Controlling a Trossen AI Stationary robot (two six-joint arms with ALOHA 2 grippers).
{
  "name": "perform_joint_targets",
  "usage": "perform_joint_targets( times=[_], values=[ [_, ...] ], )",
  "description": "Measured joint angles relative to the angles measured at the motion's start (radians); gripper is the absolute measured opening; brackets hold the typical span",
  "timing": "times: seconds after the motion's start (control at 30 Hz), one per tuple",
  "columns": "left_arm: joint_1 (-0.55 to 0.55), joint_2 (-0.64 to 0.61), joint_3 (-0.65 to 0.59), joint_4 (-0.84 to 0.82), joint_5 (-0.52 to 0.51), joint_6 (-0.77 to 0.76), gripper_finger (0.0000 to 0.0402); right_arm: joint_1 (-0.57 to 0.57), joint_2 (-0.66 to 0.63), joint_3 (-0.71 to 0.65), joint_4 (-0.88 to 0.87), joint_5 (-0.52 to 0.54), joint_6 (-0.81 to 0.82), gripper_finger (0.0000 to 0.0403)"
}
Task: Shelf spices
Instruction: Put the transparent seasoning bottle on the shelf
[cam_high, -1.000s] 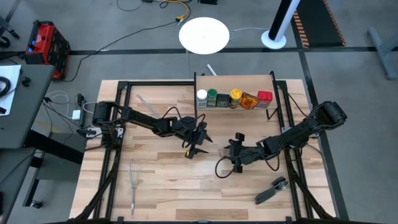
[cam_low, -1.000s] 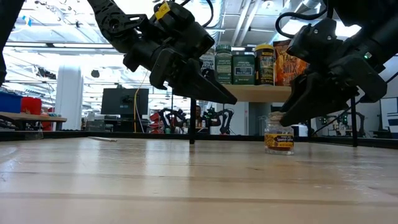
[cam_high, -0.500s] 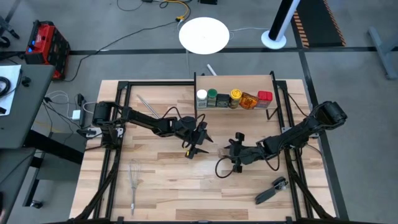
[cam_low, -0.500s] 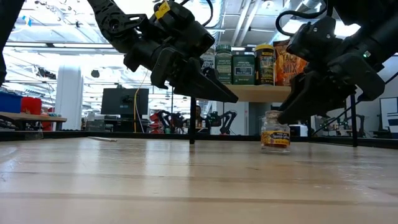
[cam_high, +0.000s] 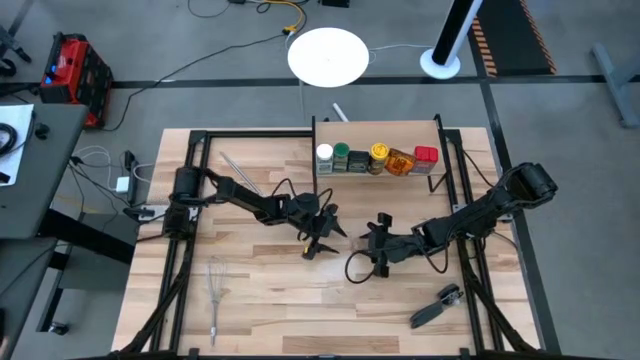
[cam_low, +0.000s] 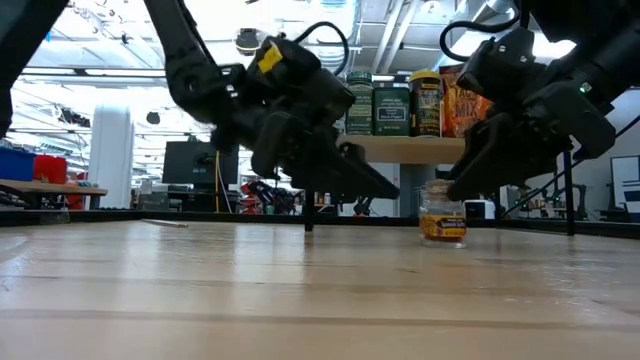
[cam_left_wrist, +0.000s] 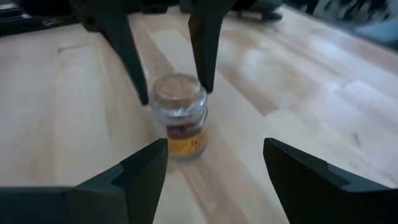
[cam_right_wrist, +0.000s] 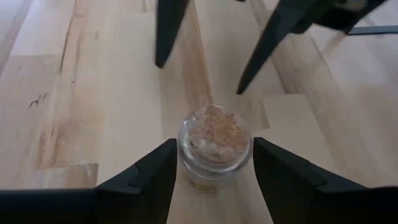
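Observation:
A small glass spice jar (cam_right_wrist: 214, 146) with a tan cork-like top and a yellow label stands upright on the table (cam_high: 260, 300), near the middle. My right gripper (cam_right_wrist: 214, 155) reaches down from the table's right, its fingers open on either side of the jar's top (cam_left_wrist: 179, 90). My left gripper (cam_left_wrist: 214, 168) is open and low over the table, just left of the jar (cam_low: 443, 222) and pointing at it. Several other spices (cam_high: 375, 158) stand in a row on the shelf (cam_high: 378, 133) at the far edge. My right gripper's fingers (cam_right_wrist: 155, 171) flank the jar's top from above and the right, slanting down. I cannot tell whether they touch the glass. The jar rests upright on the table.
A wire whisk (cam_high: 215, 295) lies near the front left and a black-handled tool (cam_high: 435, 305) near the front right. Thin rods (cam_high: 238, 170) lie at the far left. A cable loop (cam_high: 352, 268) hangs under the right arm. Bare table lies in front of the jar.
My left gripper has sunk toward the table and moved a little toward the jar, levelling out slightly, still open. My right arm has kept its place over the jar.

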Motion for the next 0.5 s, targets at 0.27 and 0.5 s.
perform_joint_targets(
  times=[0.27,0.5],
  values=[
    [0.022,0.056,0.023,0.045,0.054,-0.062,0.0256,-0.034,0.000,0.000,-0.005,-0.070,-0.017,0.0212],
    [0.021,0.056,0.023,0.031,0.058,-0.060,0.0256,-0.067,0.000,0.000,-0.004,-0.113,-0.052,0.0213]
  ],
)
